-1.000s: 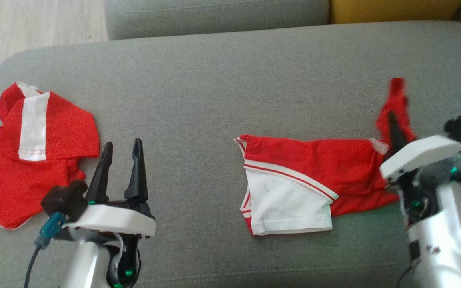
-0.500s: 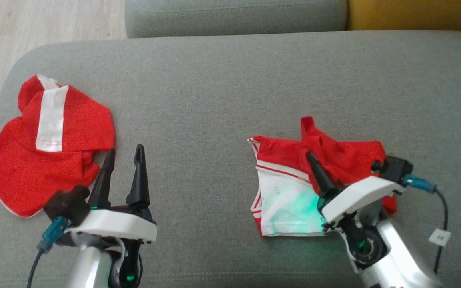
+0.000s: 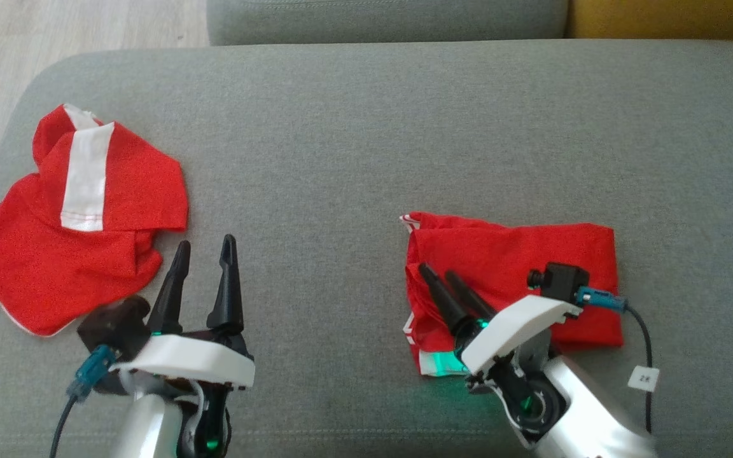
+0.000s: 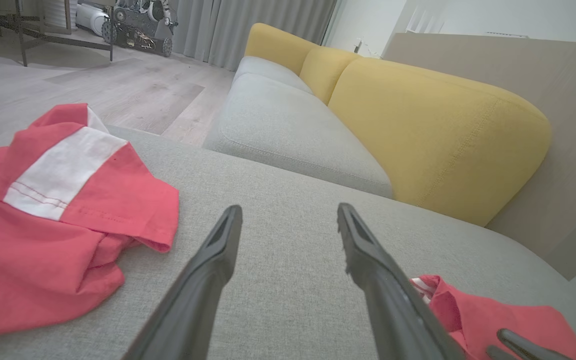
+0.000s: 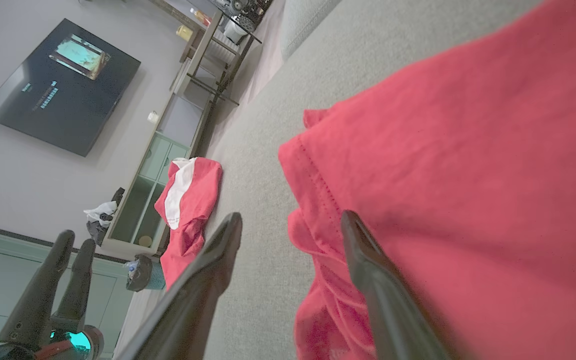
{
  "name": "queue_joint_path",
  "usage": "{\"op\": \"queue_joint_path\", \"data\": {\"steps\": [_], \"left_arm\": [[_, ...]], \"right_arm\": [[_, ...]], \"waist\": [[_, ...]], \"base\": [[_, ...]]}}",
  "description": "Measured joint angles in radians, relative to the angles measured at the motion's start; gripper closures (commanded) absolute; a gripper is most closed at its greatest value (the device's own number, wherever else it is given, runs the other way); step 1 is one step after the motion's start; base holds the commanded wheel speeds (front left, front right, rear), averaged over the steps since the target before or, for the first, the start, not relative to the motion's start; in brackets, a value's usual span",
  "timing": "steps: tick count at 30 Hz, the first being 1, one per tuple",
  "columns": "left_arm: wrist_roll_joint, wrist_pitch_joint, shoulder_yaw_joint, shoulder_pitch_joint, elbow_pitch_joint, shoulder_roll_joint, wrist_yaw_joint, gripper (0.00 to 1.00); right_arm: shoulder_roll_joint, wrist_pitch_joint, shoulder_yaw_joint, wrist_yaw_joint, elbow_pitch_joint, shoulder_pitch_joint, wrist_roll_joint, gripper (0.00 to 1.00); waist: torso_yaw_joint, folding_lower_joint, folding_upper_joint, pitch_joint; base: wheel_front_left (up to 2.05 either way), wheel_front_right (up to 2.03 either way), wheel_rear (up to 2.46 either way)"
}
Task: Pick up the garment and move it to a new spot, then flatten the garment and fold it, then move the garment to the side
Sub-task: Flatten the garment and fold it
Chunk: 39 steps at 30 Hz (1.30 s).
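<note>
Grey sofa seat (image 3: 354, 140) is serving as the work surface, with a yellow cushion (image 3: 659, 16) showing at its far right corner and pale wood floor (image 3: 55, 32) at the far left.

Item 1, garment (image 3: 519, 254): red, lying folded on the right half of the seat. A plain red layer is covering the top, and a strip of white and red trim is peeking out along its left and near edges.

Item 2, right gripper (image 3: 436, 271): hovering low over the garment's near left corner. Its fingers are standing apart and gripping nothing. In the right wrist view one finger is lying over the red cloth (image 5: 468, 175) and the other over bare grey fabric beside the hem. A green glow from its base is tinting the white trim.

Item 3, left gripper (image 3: 206, 243): also spread wide and holding nothing, pointing up the seat, well apart from the garment.

Item 4, second red garment (image 3: 86, 222): bearing a white band, lying crumpled at the seat's left end, just beside the left gripper's fingertips.
</note>
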<state>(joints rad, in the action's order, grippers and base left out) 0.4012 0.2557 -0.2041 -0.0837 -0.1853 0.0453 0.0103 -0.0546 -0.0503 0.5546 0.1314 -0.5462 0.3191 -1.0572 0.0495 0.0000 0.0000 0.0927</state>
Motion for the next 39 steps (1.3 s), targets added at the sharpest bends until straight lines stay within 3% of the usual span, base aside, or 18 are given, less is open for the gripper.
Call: {"op": "queue_joint_path", "data": {"steps": [7, 11, 14, 17, 23, 28, 31, 39], "left_arm": [[0.007, 0.0, 0.002, 0.0, -0.003, 0.0, 0.008, 0.0], [0.007, 0.0, 0.007, 0.0, 0.001, 0.0, 0.009, 0.0], [0.007, 0.0, 0.012, 0.0, 0.012, 0.0, 0.009, 0.0], [0.007, 0.0, 0.013, 0.0, 0.029, 0.0, 0.007, 0.0], [0.005, 0.0, 0.019, 0.0, 0.055, 0.0, 0.007, 0.0], [-0.021, 0.0, 0.018, 0.001, 0.061, 0.0, 0.006, 0.0], [-0.034, 0.0, 0.017, 0.003, 0.071, 0.0, 0.003, 0.0], [-0.074, 0.0, 0.003, 0.047, 0.096, 0.0, -0.001, 0.0]], "right_arm": [[-0.001, 0.017, -0.058, 0.0, -0.015, 0.044, 0.058, 0.0], [-0.024, 0.017, -0.146, 0.0, 0.02, 0.074, 0.196, 0.0], [-0.076, 0.017, -0.211, 0.0, 0.073, 0.076, 0.305, 0.0], [-0.15, 0.053, -0.269, 0.0, 0.139, 0.068, 0.462, 0.0], [-0.208, 0.148, -0.374, 0.0, 0.241, -0.034, 0.664, 0.0], [-0.207, 0.239, -0.448, 0.0, 0.27, -0.122, 0.796, 0.0], [-0.174, 0.271, -0.49, 0.0, 0.274, -0.155, 0.854, 0.0], [-0.108, 0.298, -0.551, 0.0, 0.261, -0.195, 0.927, 0.0]], "waist": [[-0.02, 0.0, 0.0, -0.015], [-0.038, 0.0, 0.0, -0.024], [-0.051, 0.0, 0.0, -0.027], [-0.06, 0.0, 0.0, -0.024], [-0.076, 0.0, 0.0, -0.012], [-0.088, 0.0, 0.0, -0.007], [-0.093, 0.0, 0.0, -0.004], [-0.097, 0.0, 0.0, -0.002]], "base": [[0.0, 0.0, 0.0], [0.0, 0.0, 0.0], [0.0, 0.0, 0.0], [0.0, 0.0, 0.0], [0.0, 0.0, 0.0], [0.0, 0.0, 0.0], [0.0, 0.0, 0.0], [0.0, 0.0, 0.0]]}}
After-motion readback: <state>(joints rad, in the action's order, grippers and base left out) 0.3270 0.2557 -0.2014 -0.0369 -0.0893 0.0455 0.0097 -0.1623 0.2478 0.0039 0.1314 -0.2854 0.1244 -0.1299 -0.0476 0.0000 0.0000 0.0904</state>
